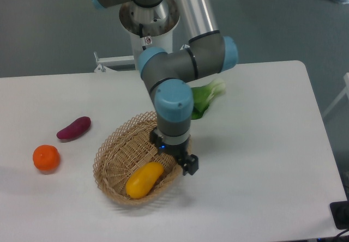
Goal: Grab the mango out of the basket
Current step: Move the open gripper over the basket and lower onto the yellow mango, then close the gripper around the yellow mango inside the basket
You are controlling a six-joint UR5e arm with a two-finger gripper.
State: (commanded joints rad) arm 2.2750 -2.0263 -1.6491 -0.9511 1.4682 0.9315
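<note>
White worktop (262,144) carrying a wicker basket (112,160); inside it, toward the near right, a yellow mango (144,180) lying free. Gripper (182,163) low over the basket's right rim, just beside the mango; spread wide open. Approach step, seemingly; next, likely centring over the mango and lowering.

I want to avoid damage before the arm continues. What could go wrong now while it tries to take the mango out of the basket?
1. The gripper hangs at the basket's right rim, beside the mango, not over it; going down here, it may press the wicker.
2. The mango looks smooth and lies tilted against the inner wall, so it might slip or roll.
3. The basket may slide if pushed.
</note>
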